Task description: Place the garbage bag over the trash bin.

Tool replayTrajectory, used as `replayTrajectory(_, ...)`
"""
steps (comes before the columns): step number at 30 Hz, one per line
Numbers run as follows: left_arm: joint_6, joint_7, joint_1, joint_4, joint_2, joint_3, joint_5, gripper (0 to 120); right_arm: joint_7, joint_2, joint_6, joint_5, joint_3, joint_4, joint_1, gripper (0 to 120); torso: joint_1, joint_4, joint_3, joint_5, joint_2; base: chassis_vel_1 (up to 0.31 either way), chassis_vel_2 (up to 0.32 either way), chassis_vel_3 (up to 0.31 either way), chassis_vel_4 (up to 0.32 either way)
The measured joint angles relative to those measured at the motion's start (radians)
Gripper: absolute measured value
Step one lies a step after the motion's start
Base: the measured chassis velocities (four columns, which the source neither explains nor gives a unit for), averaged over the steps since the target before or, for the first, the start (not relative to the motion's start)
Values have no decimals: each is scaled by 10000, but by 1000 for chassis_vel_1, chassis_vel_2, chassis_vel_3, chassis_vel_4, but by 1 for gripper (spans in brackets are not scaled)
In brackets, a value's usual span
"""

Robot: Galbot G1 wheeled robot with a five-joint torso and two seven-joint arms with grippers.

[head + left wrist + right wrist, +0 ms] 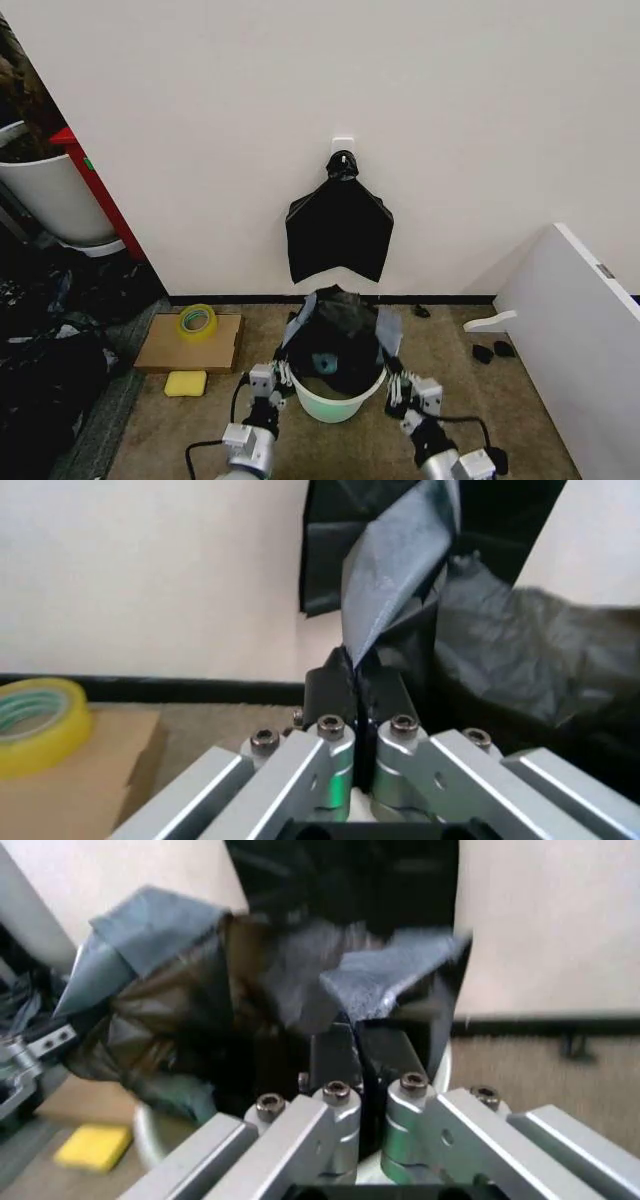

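Observation:
The trash bin (336,405), a round cream-white bucket with a greenish base, stands on the carpet just in front of me. The black garbage bag (340,330) sits in its mouth, its glossy edges standing up above the rim. My left gripper (287,373) is at the bin's left rim, shut on a raised flap of the bag (395,562); its fingertips (330,686) pinch the plastic. At the right rim, my right gripper (394,384) is shut on the bag's other edge (385,979), with its dark fingers (385,1050) closed together.
A flat black bundle (340,232) hangs on the wall behind the bin. A yellow tape roll (197,322) lies on cardboard (165,350) to the left, beside a yellow sponge (185,383). A large white pot (50,200) stands far left, a white panel (580,330) right.

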Motion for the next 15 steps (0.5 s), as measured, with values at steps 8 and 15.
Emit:
replayTrajectory(8, 1319, -1138, 597, -1009, 858, 122, 332, 0, 799, -761, -2190, 1672, -76, 1533, -555, 0, 0, 0, 0, -1, 1, 0, 0, 0, 0)
replayTrajectory(15, 2536, -1898, 524, -908, 1055, 247, 558, 0, 1199, -821, -3568, 2171, 139, 1343, -317, 0, 0, 0, 1, 1, 0, 0, 0, 0, 0)
